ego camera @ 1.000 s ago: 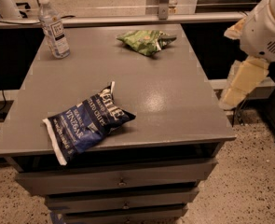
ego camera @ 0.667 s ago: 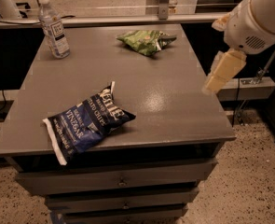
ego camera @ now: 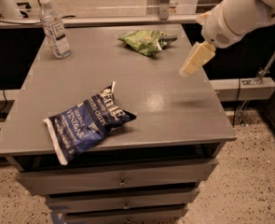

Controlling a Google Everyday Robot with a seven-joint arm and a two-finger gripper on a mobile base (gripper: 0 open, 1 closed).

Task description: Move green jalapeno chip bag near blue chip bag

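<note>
Since a second ago: tool (ego camera: 193, 61) has swung in from the right edge of the frame, now over the table's (ego camera: 174, 111) right-hand margin, upper right of the frame. Both bags and the bottle unmoved

Tool state: cream-coloured, angled down and to the left, carrying nothing that I can see. Open or closed, cannot tell from where I stand

Green jalapeno chip bag (ego camera: 146, 41): lying flat at upper centre of the frame, near the table's far edge. It sits left of the tool and a little higher in the frame, near but apart. Long axis runs roughly left to right, crumpled end towards the tool. My guess: the reach carries on leftward and then drops

Blue chip bag (ego camera: 88, 122): lower left, near the front edge, lying on a diagonal, well apart from the green one

Surface: grey, smooth, faint sheen. Water bottle (ego camera: 54, 27) upright at upper left. Drawers (ego camera: 123, 181) beneath, speckled floor (ego camera: 253, 181) around
</note>
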